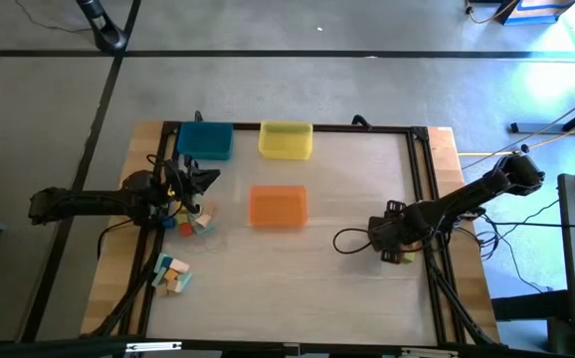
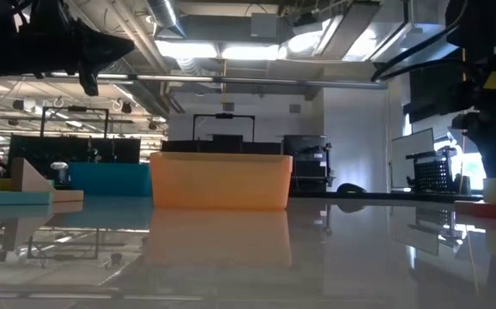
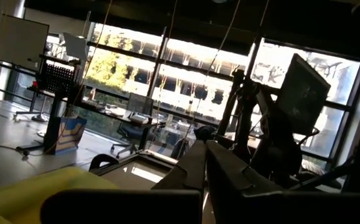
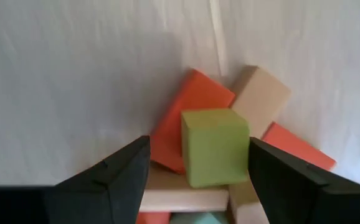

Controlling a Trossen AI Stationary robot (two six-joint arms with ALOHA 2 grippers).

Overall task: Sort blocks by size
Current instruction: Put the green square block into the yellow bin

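Green block (image 4: 215,147) between tool (image 4: 198,163) fingers, unlabelled.

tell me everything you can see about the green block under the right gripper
The green block is a small cube, matte light green, looking like painted wood with slightly rounded edges. It sits tilted on top of a small pile, resting against an orange-red block and a natural wood block, with a pale plank below. The right gripper is open, one dark finger on either side of the cube, near the table's right edge. Whether the fingers touch it is unclear.
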